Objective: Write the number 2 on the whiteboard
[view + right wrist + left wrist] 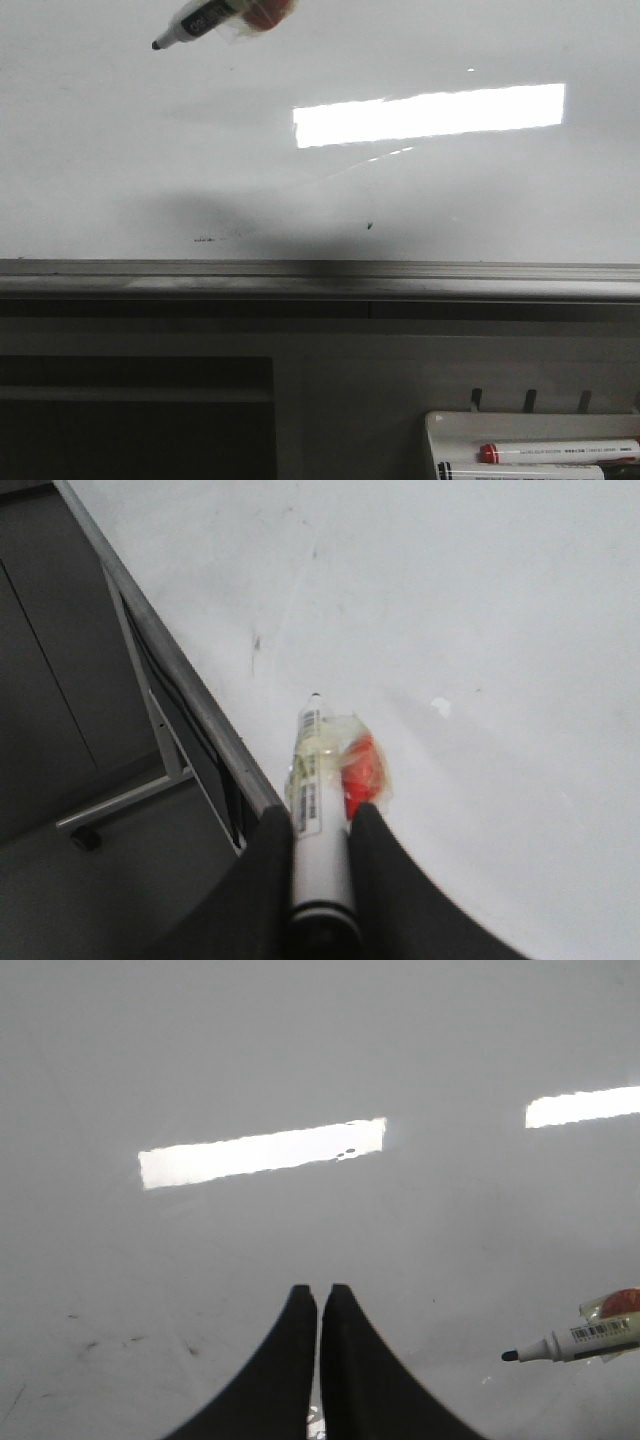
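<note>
I can read no words or numbers: the marker (580, 1338) carries a barcode label with print too small to make out, the tray markers (560, 452) show only blurred lettering, and the whiteboard (120, 140) bears no written figure.

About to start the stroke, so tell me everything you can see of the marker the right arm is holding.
The marker has a white barrel with a barcode label and a small black tip, uncapped. Clear tape with something red-orange under it wraps its middle. The right gripper has its jaws shut on the barrel, tip pointing out over the whiteboard. In the front view it enters from the top, tilted, tip toward the left. Whether the tip touches the board cannot be told; no line is drawn.
</note>
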Robot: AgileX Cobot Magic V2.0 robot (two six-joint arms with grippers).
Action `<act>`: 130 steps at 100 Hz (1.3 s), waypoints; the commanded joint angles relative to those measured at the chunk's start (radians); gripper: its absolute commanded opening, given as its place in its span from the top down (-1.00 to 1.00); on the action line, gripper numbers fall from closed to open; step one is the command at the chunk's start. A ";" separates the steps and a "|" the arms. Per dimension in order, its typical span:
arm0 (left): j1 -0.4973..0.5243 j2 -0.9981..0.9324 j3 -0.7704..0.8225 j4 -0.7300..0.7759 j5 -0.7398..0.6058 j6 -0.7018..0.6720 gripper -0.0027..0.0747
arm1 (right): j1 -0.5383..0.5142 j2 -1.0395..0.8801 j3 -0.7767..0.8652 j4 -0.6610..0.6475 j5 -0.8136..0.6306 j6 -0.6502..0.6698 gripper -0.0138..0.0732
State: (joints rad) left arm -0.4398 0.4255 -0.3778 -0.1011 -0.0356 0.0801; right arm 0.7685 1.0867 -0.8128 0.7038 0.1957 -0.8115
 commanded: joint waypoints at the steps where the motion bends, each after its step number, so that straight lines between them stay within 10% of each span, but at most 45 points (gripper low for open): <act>1: 0.007 0.009 -0.029 -0.022 -0.076 -0.012 0.98 | -0.007 -0.009 -0.038 0.003 -0.077 0.001 0.85; 60: 0.007 0.009 -0.029 -0.022 -0.076 -0.012 0.98 | -0.007 -0.014 -0.034 -0.039 -0.077 -0.003 0.85; 83: 0.007 0.009 -0.029 -0.022 -0.076 -0.012 0.98 | 0.008 -0.050 0.012 -0.677 -0.189 0.676 0.84; 130: 0.007 0.009 -0.029 -0.022 -0.076 -0.012 0.98 | -0.041 0.023 -0.018 -0.704 -0.167 0.694 0.84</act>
State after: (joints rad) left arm -0.4355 0.4255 -0.3778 -0.1136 -0.0368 0.0765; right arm 0.7350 1.1167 -0.7793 0.0137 0.1010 -0.1196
